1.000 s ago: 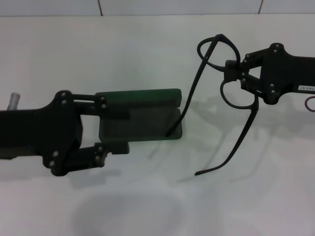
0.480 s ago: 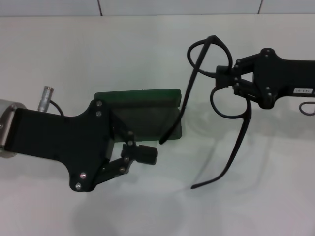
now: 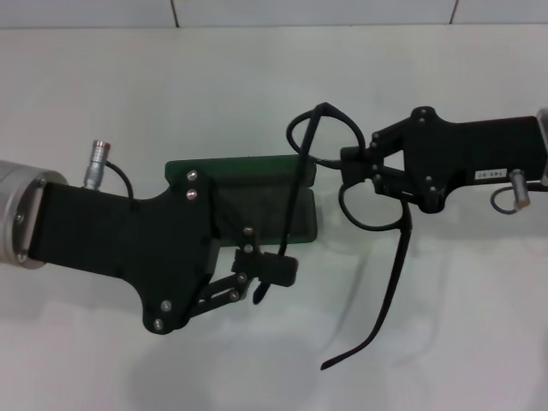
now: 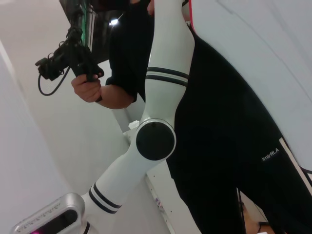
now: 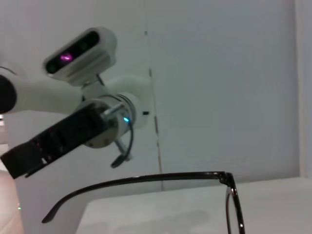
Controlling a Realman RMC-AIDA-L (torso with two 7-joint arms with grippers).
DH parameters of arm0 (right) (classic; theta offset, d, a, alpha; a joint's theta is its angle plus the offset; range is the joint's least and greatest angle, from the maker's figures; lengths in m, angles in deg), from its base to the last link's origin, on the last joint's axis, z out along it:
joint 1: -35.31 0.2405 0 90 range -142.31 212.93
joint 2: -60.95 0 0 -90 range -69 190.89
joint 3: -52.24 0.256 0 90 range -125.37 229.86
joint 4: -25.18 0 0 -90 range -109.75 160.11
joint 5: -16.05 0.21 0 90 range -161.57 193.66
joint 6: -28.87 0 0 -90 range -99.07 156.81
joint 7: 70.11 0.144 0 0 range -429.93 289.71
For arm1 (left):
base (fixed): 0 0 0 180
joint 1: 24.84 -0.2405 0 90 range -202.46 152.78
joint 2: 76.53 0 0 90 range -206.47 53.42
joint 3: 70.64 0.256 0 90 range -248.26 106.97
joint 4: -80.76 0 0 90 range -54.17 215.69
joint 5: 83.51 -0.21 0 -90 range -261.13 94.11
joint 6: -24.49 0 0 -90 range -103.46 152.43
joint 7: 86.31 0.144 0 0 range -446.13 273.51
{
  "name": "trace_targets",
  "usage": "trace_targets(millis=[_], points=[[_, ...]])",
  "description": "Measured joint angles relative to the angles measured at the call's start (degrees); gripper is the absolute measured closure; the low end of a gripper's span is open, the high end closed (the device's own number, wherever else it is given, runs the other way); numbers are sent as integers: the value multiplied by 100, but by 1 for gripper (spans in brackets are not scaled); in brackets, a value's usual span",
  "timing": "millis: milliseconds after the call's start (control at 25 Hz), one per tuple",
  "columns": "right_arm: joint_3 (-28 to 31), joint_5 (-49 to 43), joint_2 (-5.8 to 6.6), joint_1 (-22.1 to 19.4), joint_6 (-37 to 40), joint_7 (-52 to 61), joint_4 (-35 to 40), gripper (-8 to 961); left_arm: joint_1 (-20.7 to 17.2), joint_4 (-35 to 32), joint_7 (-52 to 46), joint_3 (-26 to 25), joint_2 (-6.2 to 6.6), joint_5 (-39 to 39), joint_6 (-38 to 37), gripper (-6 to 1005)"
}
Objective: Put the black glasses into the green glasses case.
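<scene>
The green glasses case [image 3: 257, 168] lies open on the white table [image 3: 128, 94], lid toward the far side, dark lining [image 3: 295, 218] showing. My left gripper [image 3: 257, 233] hovers over the case's left half, shut, hiding that part. My right gripper [image 3: 349, 168] is shut on the bridge of the black glasses [image 3: 396, 261], held just right of the case with both temple arms unfolded. One temple crosses over the case's right end; the other hangs toward the near side. A temple also shows in the right wrist view [image 5: 146, 179].
The table's far edge meets a tiled wall [image 3: 257, 10]. The left wrist view shows only a white robot arm [image 4: 156, 141] and a person holding a controller [image 4: 73, 53]. The right wrist view shows my left arm [image 5: 68, 134] and its wrist camera [image 5: 80, 51].
My right gripper has carried the glasses left, so one temple now lies farther across the case. My left gripper has moved right and risen over the case's left half.
</scene>
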Motion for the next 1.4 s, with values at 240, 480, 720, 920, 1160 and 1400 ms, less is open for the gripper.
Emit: trace_targets(millis=[240, 480, 720, 920, 1160, 1400], points=[[-2, 89, -45, 96, 198, -195, 13, 857, 24, 8, 3, 4, -42, 80, 4, 1001], [-22, 473, -75, 100, 416, -447, -13, 857, 23, 41, 4, 7, -96, 214, 4, 1001], [-44, 693, -93, 116, 501, -495, -113, 856, 38, 44, 4, 6, -159, 230, 2, 1001], [-19, 725, -94, 161, 481, -491, -252, 856, 68, 62, 22, 6, -196, 231, 10, 1001], [-34, 1125, -98, 164, 467, -484, -511, 856, 153, 247, 67, -18, -268, 229, 23, 1001], [-62, 1346, -119, 188, 507, -483, -667, 856, 415, 715, 246, -2, -274, 184, 23, 1001]])
